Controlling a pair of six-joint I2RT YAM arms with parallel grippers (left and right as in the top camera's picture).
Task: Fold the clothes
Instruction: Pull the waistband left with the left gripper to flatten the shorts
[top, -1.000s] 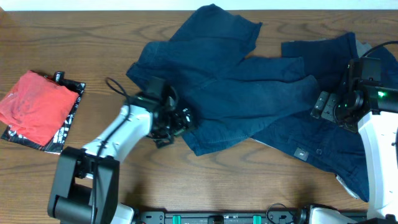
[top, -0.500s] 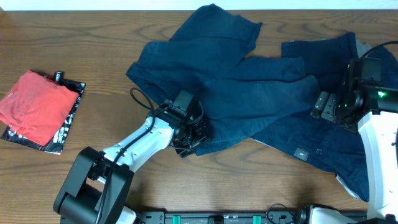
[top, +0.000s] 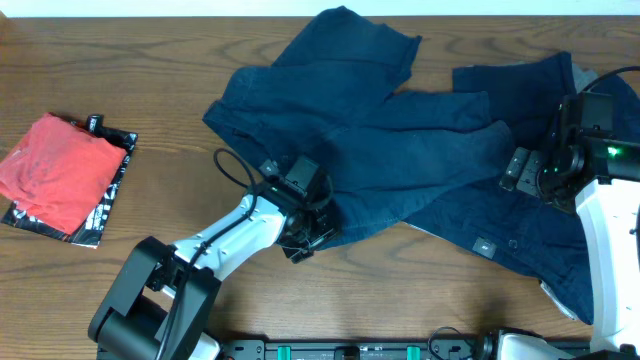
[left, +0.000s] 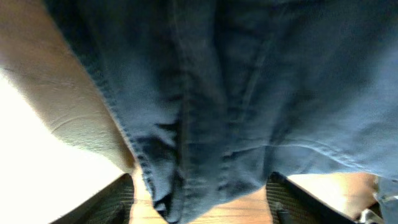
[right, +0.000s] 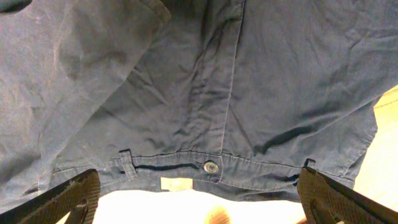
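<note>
Sprawling across the middle and right of the wooden bench (top: 150, 60), the clothes (top: 400, 130) lie in one dark navy heap, with one garment spread over part of another. Everything else is placed from this heap.

At the heap's near-left edge, the left claw (top: 312, 228) sits right on the hem. In the left wrist view its fingers (left: 115, 200) stand part-way apart with a bunched fold of hem (left: 168, 186) filling the gap between them. Whether they are pinching that fold or only bracketing it, I cannot tell. Bare bench shows to either side of the fold.

Over the heap's right-hand part, the right claw (top: 515, 170) hangs above the cloth. The right wrist view shows its fingers (right: 71, 198) spread wide and holding nothing. Between them and a little ahead lies a waistband (right: 261, 168) with a round button (right: 211, 167), and a small pale label (right: 175, 183) sits just beside the button. A long stitched seam (right: 233, 81) runs away from the button across the flat fabric.

Well apart from the heap, off to its left, a folded red garment (top: 50, 170) rests on a dark packet (top: 108, 200) near the bench's left edge.
</note>
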